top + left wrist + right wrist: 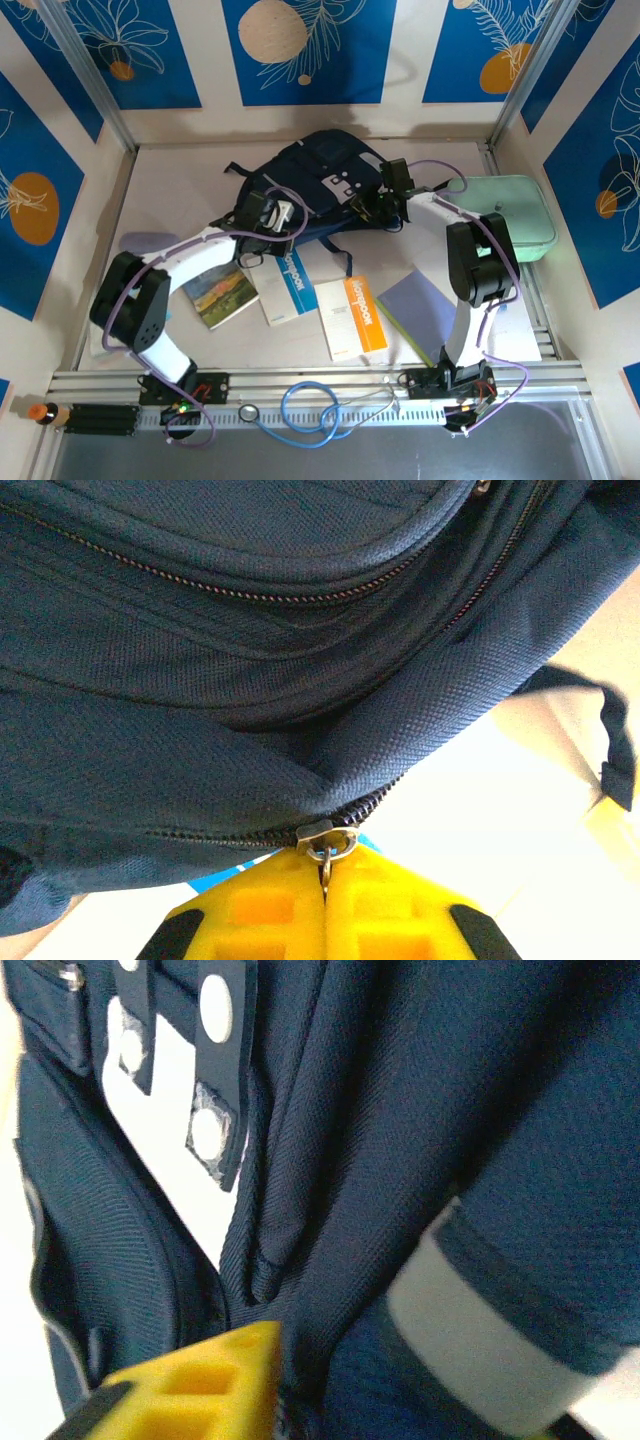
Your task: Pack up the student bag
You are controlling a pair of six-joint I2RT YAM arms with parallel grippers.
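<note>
Two grippers at student bag [318,165]; left gripper [325,880] clamps zipper pull [328,842], track running sideways; right gripper [388,200]: partly open.

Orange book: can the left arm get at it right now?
Probably not yet: the left tool is pinched on the zipper pull of the bag; the orange book itself lies uncovered.
</note>
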